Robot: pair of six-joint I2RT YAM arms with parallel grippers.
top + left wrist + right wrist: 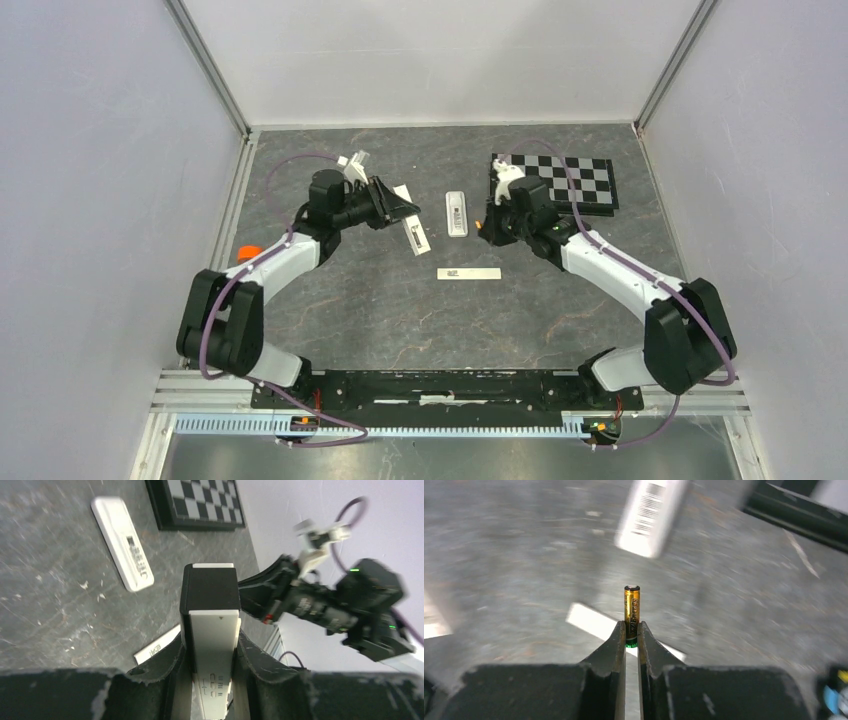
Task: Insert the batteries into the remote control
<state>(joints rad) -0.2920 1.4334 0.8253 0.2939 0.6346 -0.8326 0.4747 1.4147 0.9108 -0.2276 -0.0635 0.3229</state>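
My left gripper (405,215) (212,650) is shut on the remote control (418,240) (212,630), a white handset held above the table. Its back faces the left wrist camera, showing an arrow and embossed marks, with a black section at the far end. My right gripper (484,230) (632,626) is shut on the lower end of one of the batteries (632,605). This slim gold-wrapped cell with a green band sticks straight out past the fingertips, off the table. The two grippers face each other a short way apart.
A white rounded piece with dark marks (456,213) (122,542) lies on the table between the grippers. A slim white bar with a label (468,273) (156,650) lies nearer the bases. A checkerboard (560,180) (200,502) sits at the back right. Walls enclose three sides.
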